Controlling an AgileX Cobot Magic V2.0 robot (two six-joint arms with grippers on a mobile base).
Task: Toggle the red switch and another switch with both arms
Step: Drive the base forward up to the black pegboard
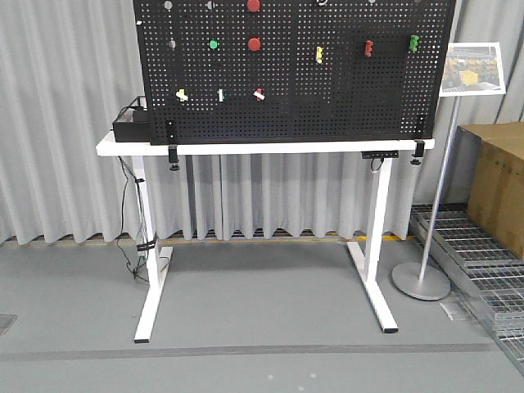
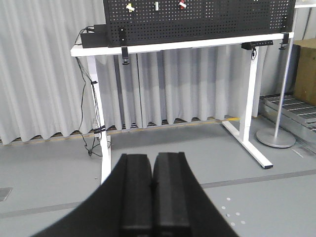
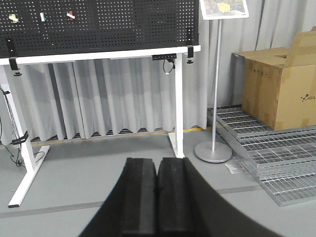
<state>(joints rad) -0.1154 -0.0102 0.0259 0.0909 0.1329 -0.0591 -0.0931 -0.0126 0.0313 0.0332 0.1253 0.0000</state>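
Red switch [image 1: 259, 95]: one; a small toggle with a red base and a short white lever lying aslant on it, far smaller than the round buttons.
Red switch, place: lowest row of the pegboard [image 1: 295, 115], near the middle of its width, rightmost of the three toggles there.
Pale yellow switch [image 1: 182, 95]: one; a small toggle with a pale yellow base and a stubby white lever, leftmost in that same row, toward the pegboard's left edge.
Green-based toggle [image 1: 221, 96]: one; slim and white, between the two switches on the pegboard.
Upper toggles: three on the pegboard's right half, namely a yellow toggle [image 1: 319, 55], an all-red toggle [image 1: 369, 48] and a green toggle [image 1: 414, 42].
Round buttons: two red, the upper red button [image 1: 253, 6] directly above the lower red button [image 1: 255, 43]; one green button [image 1: 214, 44], left of the lower red one.
Desk [image 1: 246, 148]: one; white, two-legged, carrying the pegboard upright on its top.
Black box [image 1: 131, 124]: one; on the desk, just left of the pegboard.
Sign stand [image 1: 438, 205]: one; on the floor, right of the pegboard.
Cardboard boxes [image 1: 499, 180]: farther right of the pegboard than the stand; I cannot tell how many.
Left fingers [image 2: 136, 192]: two black pads pressed together with nothing between them, low and well apart from the pegboard.
Right fingers [image 3: 140, 192]: two black pads likewise pressed together and empty, low and well apart from the pegboard.
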